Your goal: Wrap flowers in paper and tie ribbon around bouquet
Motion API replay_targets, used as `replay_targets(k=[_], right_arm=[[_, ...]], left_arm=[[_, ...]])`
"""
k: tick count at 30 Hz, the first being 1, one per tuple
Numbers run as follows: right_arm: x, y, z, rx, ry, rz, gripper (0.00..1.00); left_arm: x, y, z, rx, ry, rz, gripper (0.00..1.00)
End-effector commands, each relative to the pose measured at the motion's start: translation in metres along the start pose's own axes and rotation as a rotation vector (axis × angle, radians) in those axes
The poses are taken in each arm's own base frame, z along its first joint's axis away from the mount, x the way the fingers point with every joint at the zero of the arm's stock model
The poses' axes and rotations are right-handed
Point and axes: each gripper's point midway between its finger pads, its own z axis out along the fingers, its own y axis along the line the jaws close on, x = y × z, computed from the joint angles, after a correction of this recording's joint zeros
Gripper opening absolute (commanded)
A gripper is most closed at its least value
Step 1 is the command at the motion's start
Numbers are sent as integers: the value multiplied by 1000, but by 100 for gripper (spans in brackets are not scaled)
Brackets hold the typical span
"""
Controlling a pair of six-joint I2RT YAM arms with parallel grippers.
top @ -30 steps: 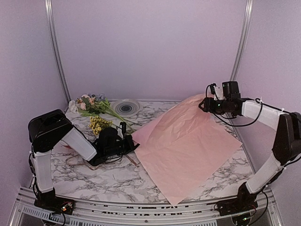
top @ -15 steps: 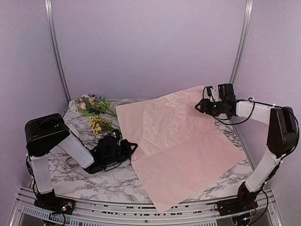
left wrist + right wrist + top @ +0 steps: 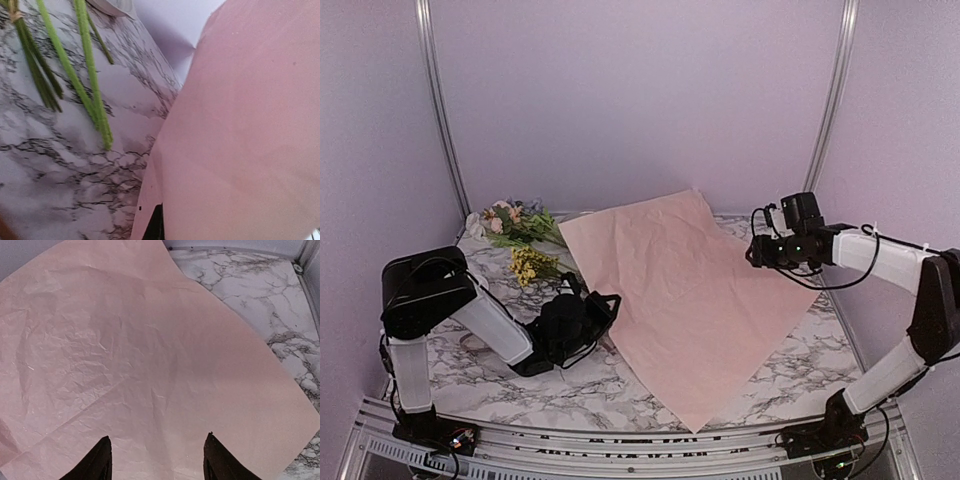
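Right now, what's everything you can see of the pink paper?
The paper is one large, thin, light-pink sheet, finely crinkled with a few long creases. It lies spread over the middle and right of the marble table, its far left part billowing up off it. Its near corner reaches the front edge, and its far corner lifts up by the back wall. The left gripper has its jaws shut on the left edge. The right gripper hangs over the right side, jaws open, holding nothing.

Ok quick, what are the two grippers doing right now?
Left gripper: closed, pinching the paper at its edge.
Right gripper: open, holding nothing, over the paper.
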Motion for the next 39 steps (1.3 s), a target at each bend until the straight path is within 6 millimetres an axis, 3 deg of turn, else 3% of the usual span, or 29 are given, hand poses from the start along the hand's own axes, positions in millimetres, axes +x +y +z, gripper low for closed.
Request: replay_targets(k=[1, 4, 7, 9, 11, 13, 18, 20, 23, 26, 32, 34, 39], right_arm=[[52, -54, 6, 224, 134, 12, 63], [67, -73, 16, 211, 159, 75, 64], [75, -92, 23, 273, 164, 85, 65], [83, -103, 30, 295, 187, 95, 67], [92, -119, 36, 313, 204, 127, 68], [102, -132, 41, 318, 223, 163, 68], [111, -164, 43, 408, 238, 194, 68], [111, -173, 42, 424, 235, 209, 68], [112, -187, 44, 451, 233, 224, 69], [108, -202, 50, 470, 245, 239, 70], [68, -227, 56, 534, 200, 231, 70], [51, -225, 60, 514, 178, 233, 70], [18, -179, 57, 479, 144, 127, 70]], left_arm=[[14, -28, 15, 67, 24, 5, 3], [20, -39, 11, 92, 61, 44, 27], [20, -35, 2, 62, 77, 82, 47], [0, -17, -12, -1, 10, 138, 55], [-33, -6, -33, -108, -98, 239, 67], [-58, -11, -51, -162, -170, 370, 74], [-95, -23, -78, -246, -263, 570, 84], [-108, -20, -82, -246, -264, 559, 86], [-122, -16, -62, -218, -179, 564, 76], [-123, -17, -48, -265, -151, 742, 67], [-124, -15, -44, -293, -144, 831, 67], [-130, -9, -45, -317, -144, 827, 67], [-147, 2, -51, -390, -127, 842, 69]])
